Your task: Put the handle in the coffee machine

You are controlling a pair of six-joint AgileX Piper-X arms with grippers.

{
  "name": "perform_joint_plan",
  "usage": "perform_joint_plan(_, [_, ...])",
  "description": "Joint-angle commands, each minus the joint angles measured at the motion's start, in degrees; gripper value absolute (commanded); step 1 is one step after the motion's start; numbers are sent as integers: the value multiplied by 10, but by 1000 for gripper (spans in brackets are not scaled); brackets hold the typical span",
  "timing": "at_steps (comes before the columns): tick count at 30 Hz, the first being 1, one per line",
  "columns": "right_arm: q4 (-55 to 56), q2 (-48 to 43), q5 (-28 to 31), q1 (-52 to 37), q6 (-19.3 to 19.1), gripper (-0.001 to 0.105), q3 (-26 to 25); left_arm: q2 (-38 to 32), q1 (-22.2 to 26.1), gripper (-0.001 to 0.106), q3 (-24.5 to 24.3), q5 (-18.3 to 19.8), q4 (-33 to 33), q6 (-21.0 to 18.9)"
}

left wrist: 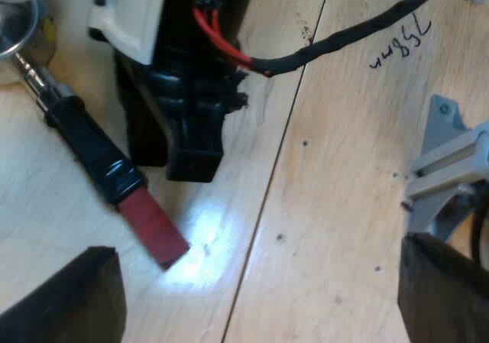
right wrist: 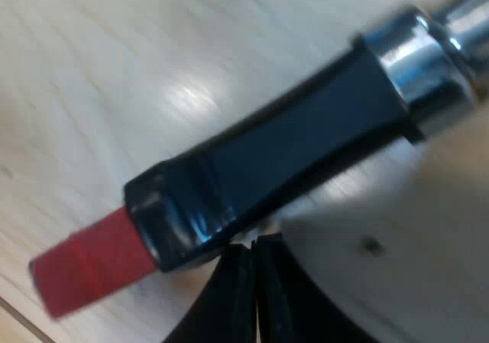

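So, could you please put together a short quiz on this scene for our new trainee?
1. True or false: the left gripper is shut on the holder.
2. Which colour is the free end of the holder's handle? A blue, B red, C green.
3. Fill in: the holder lies on the wooden ____.
Key: 1 false, its fingers stand wide open, clear of the holder; 2 B; 3 table.
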Motion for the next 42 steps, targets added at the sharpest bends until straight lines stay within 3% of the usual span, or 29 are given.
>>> perform_joint_plan(1, [-38, 10, -9, 1, 8, 0, -12, -19, -2, 74, -14, -18, 11, 1])
perform_joint_plan(9, [-74, 51, -11, 1, 20, 0, -43, -40, -2, 74, -23, -18, 19, 1])
perform_joint_plan(20, [-49, 31, 3, 1, 20, 0, -44, -40, -2, 74, -23, -41, 19, 1])
perform_joint_plan(24, [14, 7, 36, 1, 20, 0, -44, -40, -2, 74, -23, -49, 19, 1])
perform_joint_plan(36, [181, -99, 53, 1, 19, 0, -44, -40, -2, 74, -23, -61, 17, -4])
perform_joint_plan(42, [228, -172, 140, 1, 10, 0, -44, -40, -2, 74, -23, -83, 16, -4])
